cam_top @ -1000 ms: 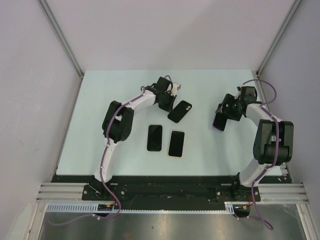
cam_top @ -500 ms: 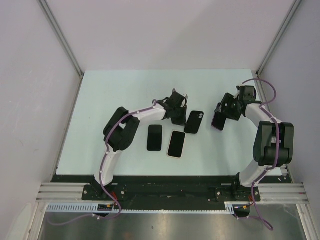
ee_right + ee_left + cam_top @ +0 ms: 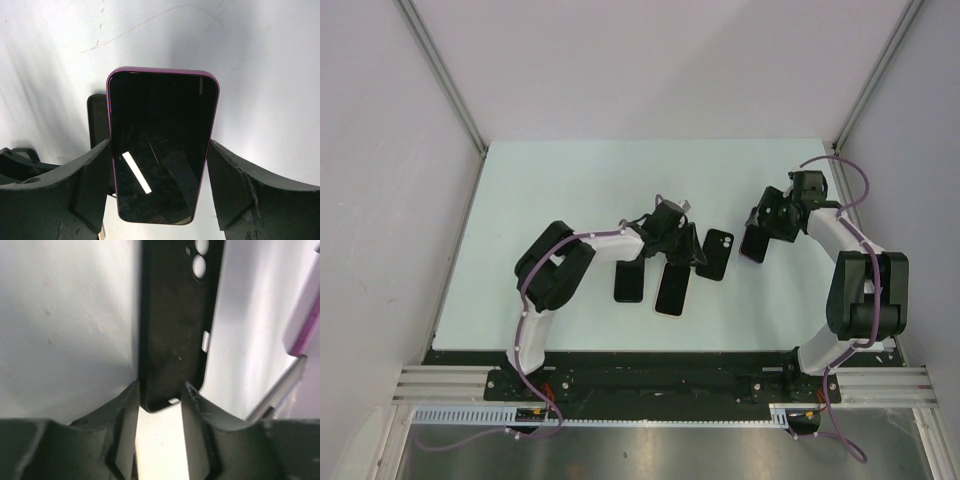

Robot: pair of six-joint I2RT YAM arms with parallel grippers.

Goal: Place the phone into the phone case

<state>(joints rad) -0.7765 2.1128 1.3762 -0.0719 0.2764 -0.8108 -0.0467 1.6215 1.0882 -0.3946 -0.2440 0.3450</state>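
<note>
The black phone case (image 3: 718,253) lies flat on the table at mid-right, its camera holes at the far end (image 3: 199,264). My left gripper (image 3: 694,249) is at the case's left, and its jaws stand open in the left wrist view (image 3: 160,392). The case's near end sits just at the fingertips, with bare table between them. My right gripper (image 3: 758,238) hovers right of the case, shut on the phone (image 3: 754,244). This phone (image 3: 162,110) has a dark screen and a purple rim, and the right gripper (image 3: 159,150) presses on its two long edges.
Two other phones lie side by side near the table's middle: a black one (image 3: 629,284) and one with a pale rim (image 3: 672,289), both under or beside my left forearm. Grey walls with metal rails (image 3: 445,80) enclose the table (image 3: 540,180).
My left arm swung forward and to the right, bringing the case from the back-middle down beside the right gripper, and its jaws have parted. The right gripper with the phone rose slightly.
</note>
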